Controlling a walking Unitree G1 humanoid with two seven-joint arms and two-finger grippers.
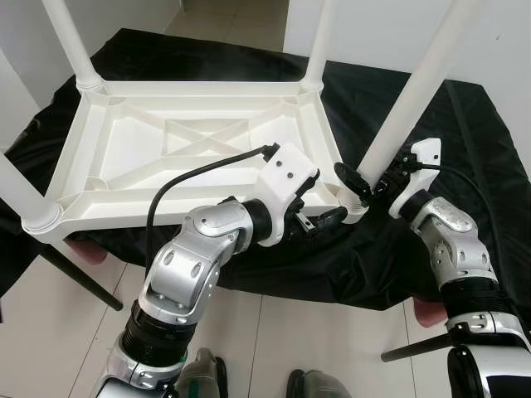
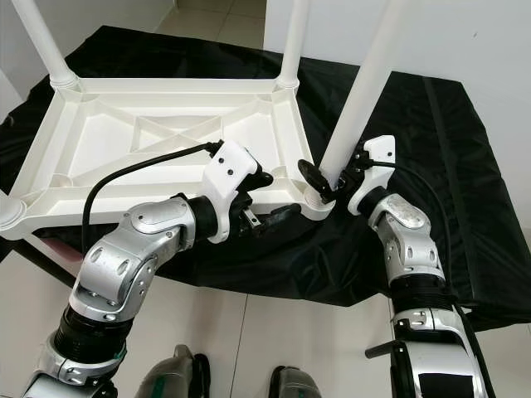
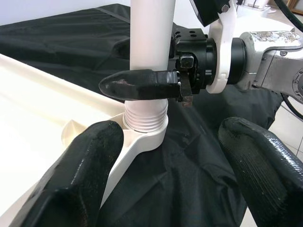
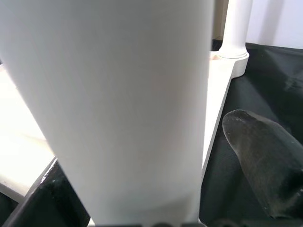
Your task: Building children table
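On a black cloth-covered desk [image 1: 465, 124], lies upside down: a white plastic children's table [image 1: 191, 149], ribbed underside up, with white round legs rising from its corners. Near right corner socket [image 1: 355, 207] carries the near-right white leg [image 1: 415, 91], tilted up and to the right, its threaded base sitting in the collar, as seen in the left wrist view [image 3: 146, 116].

Right of that corner, reaches in the right gripper [image 1: 363, 184], its black fingers [image 3: 137, 85] open around the lower end of the near-right leg just above the threads; one finger crosses the front of the leg, the other hidden behind it. Close-up from the right wrist, shows the leg as a broad white column [image 4: 118, 104] with one black finger [image 4: 265, 156] alongside and another table leg [image 4: 236, 28] farther off.

Just left of the same corner, hovers the left gripper [image 1: 319, 220], fingers [image 3: 71, 175] apart, near the table's near rim and pointing at the socket, holding nothing. Behind it, bends the silver left arm [image 1: 195, 265] with a black cable [image 1: 191, 174] looping over the table's underside.

Far side of the table, stand two more white legs [image 1: 70, 41] in their sockets; at the near left, another leg [image 1: 21, 195].

Below, pale tiled floor [image 1: 315, 340].
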